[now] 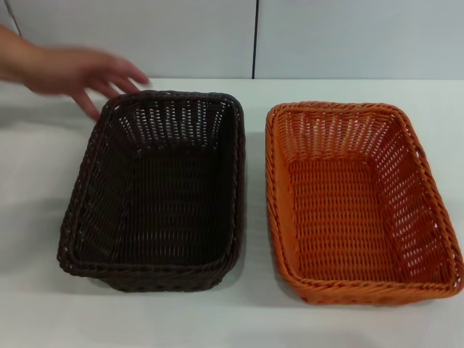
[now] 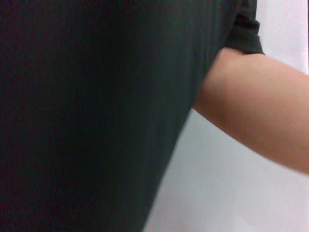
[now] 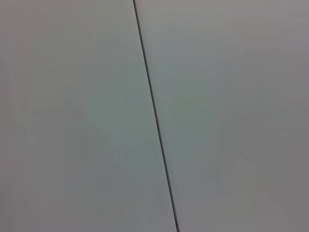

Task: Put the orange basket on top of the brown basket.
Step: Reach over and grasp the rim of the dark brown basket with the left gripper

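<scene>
The orange basket (image 1: 359, 199) stands on the white table at the right, open side up and empty. The brown basket (image 1: 159, 188) stands beside it at the left, also upright and empty, with a narrow gap between the two. Neither of my grippers shows in any view. The left wrist view shows only a person's dark shirt (image 2: 96, 116) and bare arm (image 2: 260, 116). The right wrist view shows only a pale wall panel with a thin dark seam (image 3: 154, 116).
A person's hand (image 1: 80, 72) reaches in from the far left, just by the brown basket's far left corner. The white table (image 1: 246, 319) runs along the front and sides. A pale wall with a vertical seam (image 1: 255, 40) stands behind.
</scene>
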### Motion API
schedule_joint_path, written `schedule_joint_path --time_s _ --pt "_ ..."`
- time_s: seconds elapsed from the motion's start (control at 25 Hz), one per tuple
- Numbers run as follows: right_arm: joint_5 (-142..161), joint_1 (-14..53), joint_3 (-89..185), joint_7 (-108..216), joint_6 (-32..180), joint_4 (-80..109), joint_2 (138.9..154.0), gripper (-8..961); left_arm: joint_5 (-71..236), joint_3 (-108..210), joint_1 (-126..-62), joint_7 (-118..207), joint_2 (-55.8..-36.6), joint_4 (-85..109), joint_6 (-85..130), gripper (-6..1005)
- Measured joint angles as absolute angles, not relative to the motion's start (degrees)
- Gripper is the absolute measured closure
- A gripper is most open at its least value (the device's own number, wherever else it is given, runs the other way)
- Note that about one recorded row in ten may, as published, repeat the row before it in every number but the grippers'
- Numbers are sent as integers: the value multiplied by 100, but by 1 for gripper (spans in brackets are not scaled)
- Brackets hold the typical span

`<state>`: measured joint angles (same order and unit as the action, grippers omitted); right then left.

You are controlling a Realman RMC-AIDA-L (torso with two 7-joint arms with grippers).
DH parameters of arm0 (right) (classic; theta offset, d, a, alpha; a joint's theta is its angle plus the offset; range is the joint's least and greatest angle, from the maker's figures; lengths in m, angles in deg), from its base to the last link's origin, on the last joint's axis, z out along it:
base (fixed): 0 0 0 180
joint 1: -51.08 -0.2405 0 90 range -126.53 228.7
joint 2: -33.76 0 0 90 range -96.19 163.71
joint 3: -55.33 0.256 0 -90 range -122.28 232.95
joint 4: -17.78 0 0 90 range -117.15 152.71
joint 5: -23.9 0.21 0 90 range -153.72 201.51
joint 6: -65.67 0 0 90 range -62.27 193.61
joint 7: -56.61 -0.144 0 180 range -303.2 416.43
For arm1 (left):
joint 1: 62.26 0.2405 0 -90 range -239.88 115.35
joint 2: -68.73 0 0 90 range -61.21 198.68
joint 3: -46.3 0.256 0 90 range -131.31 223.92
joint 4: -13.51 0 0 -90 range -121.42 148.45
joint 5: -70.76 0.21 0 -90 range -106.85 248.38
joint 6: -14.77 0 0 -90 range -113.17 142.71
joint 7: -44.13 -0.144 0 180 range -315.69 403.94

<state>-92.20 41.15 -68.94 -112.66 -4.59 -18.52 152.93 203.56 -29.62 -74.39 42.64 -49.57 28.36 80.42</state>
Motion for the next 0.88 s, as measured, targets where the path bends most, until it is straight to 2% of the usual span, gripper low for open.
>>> schedule_joint_path --time_s 0.84,0.88 --pt "-9220 4054 -6893 -11266 -445 -1836 15275 183 20378 -2927 -7426 4313 -4955 2859 8025 216" --pt "-9220 4052 -6893 -11266 -444 -1839 15275 183 20526 -2659 -7395 4324 -4856 3005 7973 216"
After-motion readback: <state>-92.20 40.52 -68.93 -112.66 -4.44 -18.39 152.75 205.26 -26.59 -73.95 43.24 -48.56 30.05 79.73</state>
